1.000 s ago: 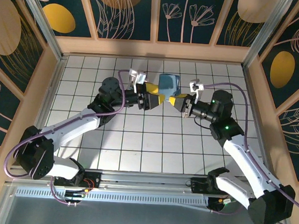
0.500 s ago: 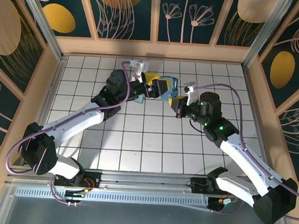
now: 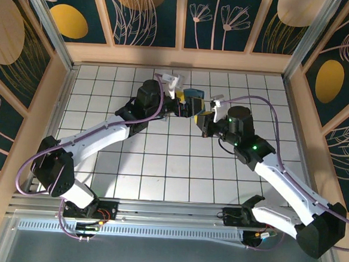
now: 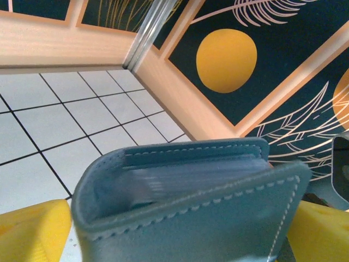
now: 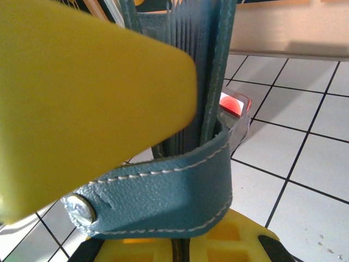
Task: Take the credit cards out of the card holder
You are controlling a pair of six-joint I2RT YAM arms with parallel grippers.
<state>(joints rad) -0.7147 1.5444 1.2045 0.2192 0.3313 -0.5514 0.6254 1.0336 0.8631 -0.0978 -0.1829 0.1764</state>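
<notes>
Card holder [image 3: 194,98], slate-blue, pinched low down between the yellow right fingers and raised off the white-tiled worktop [image 3: 160,160] near its far edge. Hangs over much the same far tiles as a second ago, but with both arms reaching in farther and drawn closer together. Left fingers now up against the holder from the other side: one to each side of the folded halves. Still open, not gripping. Between the halves, pale stacked edges [image 4: 199,177], probably the credit cards, not yet drawn out. Lower down, on the tiles, a small clear box [image 5: 235,106] with red showing through. Reads as the set-up for a two-handed pull, with the holder steadied on one side and the strap or cards worked from the other.
</notes>
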